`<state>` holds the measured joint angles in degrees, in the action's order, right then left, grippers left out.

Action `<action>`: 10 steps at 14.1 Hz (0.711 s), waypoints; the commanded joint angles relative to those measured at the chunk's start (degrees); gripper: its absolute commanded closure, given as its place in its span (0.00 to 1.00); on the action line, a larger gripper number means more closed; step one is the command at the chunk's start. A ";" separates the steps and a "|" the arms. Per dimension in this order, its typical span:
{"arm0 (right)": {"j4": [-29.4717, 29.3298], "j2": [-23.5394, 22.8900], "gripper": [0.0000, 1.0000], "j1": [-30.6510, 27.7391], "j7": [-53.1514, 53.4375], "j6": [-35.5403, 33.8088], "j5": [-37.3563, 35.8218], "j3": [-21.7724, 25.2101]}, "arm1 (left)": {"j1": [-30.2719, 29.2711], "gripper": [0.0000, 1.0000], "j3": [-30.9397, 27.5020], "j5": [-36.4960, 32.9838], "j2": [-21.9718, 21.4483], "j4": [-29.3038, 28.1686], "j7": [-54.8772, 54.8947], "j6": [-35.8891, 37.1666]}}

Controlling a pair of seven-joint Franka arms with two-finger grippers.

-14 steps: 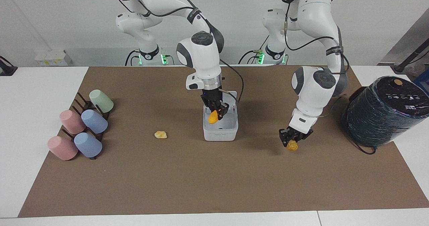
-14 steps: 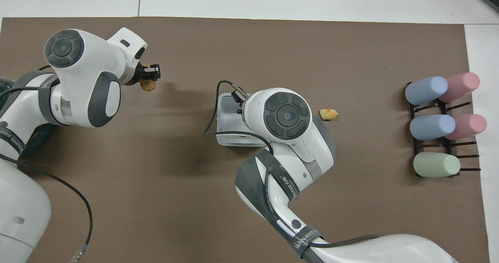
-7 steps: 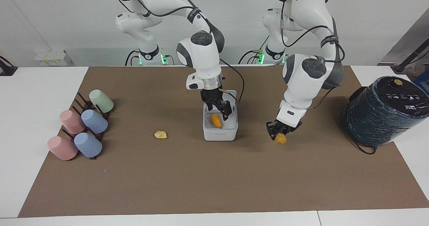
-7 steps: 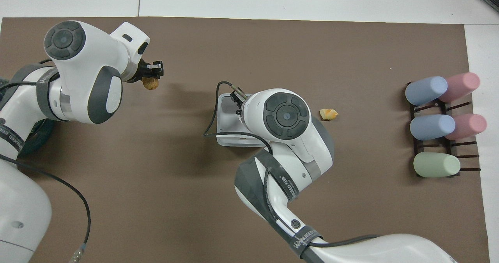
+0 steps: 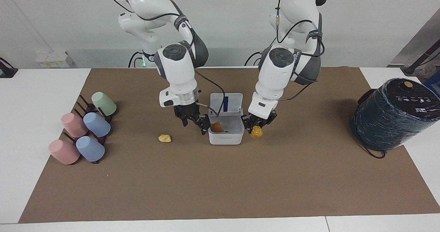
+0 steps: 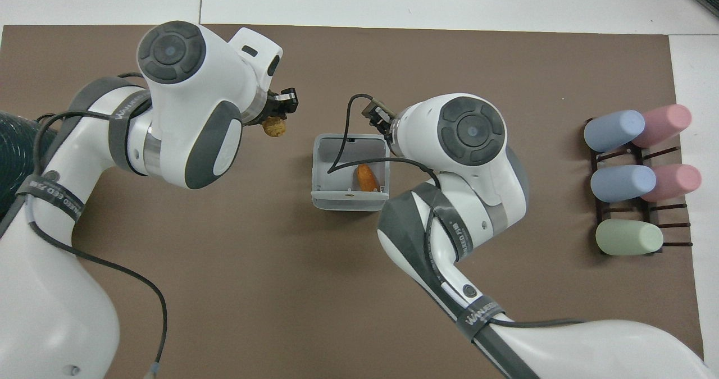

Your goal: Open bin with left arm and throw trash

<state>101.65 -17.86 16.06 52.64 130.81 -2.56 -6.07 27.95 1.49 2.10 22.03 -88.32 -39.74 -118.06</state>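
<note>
A small white bin [image 5: 226, 135] sits open mid-table on a brown mat [image 5: 220, 184], its hinged lid [image 5: 226, 103] standing up at the edge nearer the robots. An orange cob piece [image 6: 367, 177] lies inside the bin, leaning against the wall toward the right arm's end; its long axis runs roughly from the robots' side of the bin to the side away from them, slightly slanted.

The right gripper [image 5: 195, 122] hangs just beside the bin's wall, toward the right arm's end of the table, with its black fingers spread wide and nothing between them. A pale yellow lump [image 5: 164, 138] lies on the mat near this gripper, further toward the right arm's end.

The left gripper [image 5: 256, 125] hangs over the mat just beside the bin's wall toward the left arm's end, its fingers closed narrowly on a brownish-yellow cob piece [image 5: 256, 132] that pokes out below the fingertips, pointing down.

Well apart from both grippers, pastel cups [image 5: 84, 129] lie on a dark rack at the right arm's end, and a dark film-wrapped cylinder [image 5: 392, 115] stands at the left arm's end
</note>
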 commanded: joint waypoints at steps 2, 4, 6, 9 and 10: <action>9.69 2.57 0.00 -3.74 -10.87 5.23 -3.57 -0.61 | 4.03 0.96 -0.52 -0.43 -1.11 0.08 -2.27 3.97; 13.38 2.57 0.00 -5.50 -13.86 9.79 -4.82 -0.61 | 6.14 0.93 -0.52 -0.43 -1.72 -0.71 -2.27 5.46; 16.02 2.65 0.00 -7.00 -17.38 11.57 -5.00 -0.61 | 7.63 0.65 -0.43 -0.43 -2.08 -0.89 -2.27 6.17; 18.84 3.36 0.00 -7.53 -18.98 11.75 -7.45 -0.61 | 8.69 0.14 -0.61 -0.51 -2.16 -0.10 -2.27 8.62; 18.84 3.36 0.00 -7.79 -19.15 12.01 -8.33 -0.61 | 8.70 0.08 -0.61 -0.52 -2.43 0.33 -2.27 9.76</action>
<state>117.36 -17.03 9.36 34.69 141.16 -8.80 -5.98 35.81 1.67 2.10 20.96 -88.28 -41.35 -111.35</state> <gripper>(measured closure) 0.000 0.317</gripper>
